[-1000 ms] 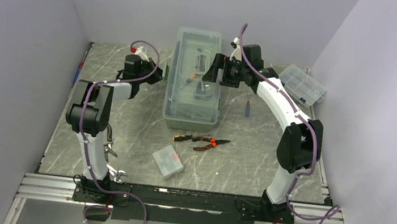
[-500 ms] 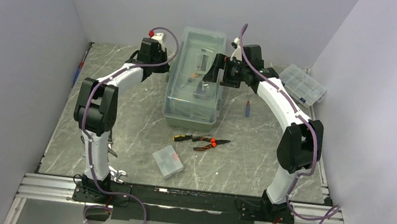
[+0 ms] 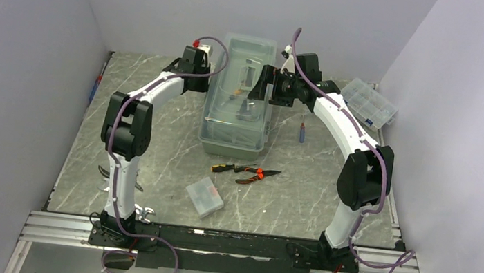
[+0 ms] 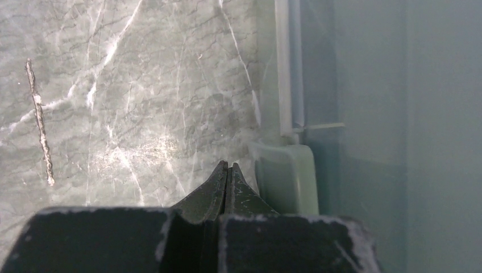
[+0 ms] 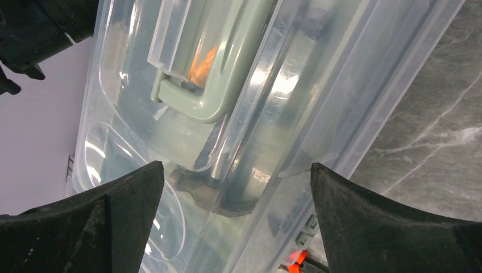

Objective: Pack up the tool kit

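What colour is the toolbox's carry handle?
Sage green; the handle shows best in the right wrist view.

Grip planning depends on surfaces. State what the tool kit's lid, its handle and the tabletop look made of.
The tool kit has a lid of clear glossy plastic, likely: contents show through and it carries bright glare. Its handle looks like opaque sage-green moulded plastic, satin, with rounded edges. The tabletop is grey with white veins like marble; real stone or printed laminate cannot be told.
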Action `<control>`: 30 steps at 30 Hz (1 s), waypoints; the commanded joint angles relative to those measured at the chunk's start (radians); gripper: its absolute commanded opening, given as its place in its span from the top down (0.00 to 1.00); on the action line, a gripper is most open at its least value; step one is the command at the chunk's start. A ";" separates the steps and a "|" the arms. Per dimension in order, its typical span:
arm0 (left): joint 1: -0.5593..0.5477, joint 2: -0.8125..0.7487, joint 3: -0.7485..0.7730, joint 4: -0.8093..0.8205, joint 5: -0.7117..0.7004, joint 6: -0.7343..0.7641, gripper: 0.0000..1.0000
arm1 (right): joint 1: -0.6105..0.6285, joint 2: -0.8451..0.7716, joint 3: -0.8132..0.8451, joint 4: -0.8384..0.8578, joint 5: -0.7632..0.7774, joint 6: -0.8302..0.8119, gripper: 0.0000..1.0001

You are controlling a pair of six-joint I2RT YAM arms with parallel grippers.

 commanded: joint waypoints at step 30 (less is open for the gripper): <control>0.094 -0.312 -0.326 0.126 0.346 -0.258 0.94 | -0.018 -0.088 0.058 -0.036 0.049 -0.058 0.00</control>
